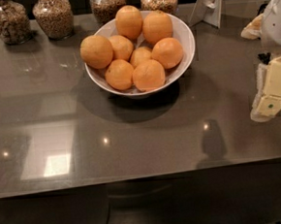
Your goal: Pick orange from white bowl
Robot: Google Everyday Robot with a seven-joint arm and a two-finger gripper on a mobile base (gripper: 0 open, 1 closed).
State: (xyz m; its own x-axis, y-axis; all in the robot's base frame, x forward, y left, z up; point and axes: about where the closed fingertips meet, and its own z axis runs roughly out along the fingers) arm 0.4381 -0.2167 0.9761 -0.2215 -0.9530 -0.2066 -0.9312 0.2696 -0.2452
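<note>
Gripper: the gripper (pixel 270 94) hangs at the right edge of the view, over the counter (pixel 148 142), well apart from the fruit.
Gripper state: it stands fully open; it has hold of no orange.
White bowl: the white bowl (pixel 185 32) sits on the far half of the counter, about centre, just in front of the glass jars (pixel 53 16).
Oranges: 8 oranges (pixel 141 55) are heaped in the bowl, touching one another, and several rise above the rim.
Step in hand: by my judgement the reach has yet to begin; the task is at its start.
Best target: the right-hand orange (pixel 167 52) looks the likeliest choice, as it lies nearest the gripper, sits high in the heap and has free air on its outer side.
Approach: come across from the right and down from above, so the rim is cleared and not struck.
Grasp: stay open wider than the fruit, straddle its widest part, then close gently; round glossy peel is likely to slip under an off-centre pinch.
Lift: rise straight up before drawing away, since neighbours leaning on it may roll.
Risks: nudging the bowl along the smooth counter, spilling the 2 topmost oranges, or brushing the white stand (pixel 210 4) behind the bowl.
</note>
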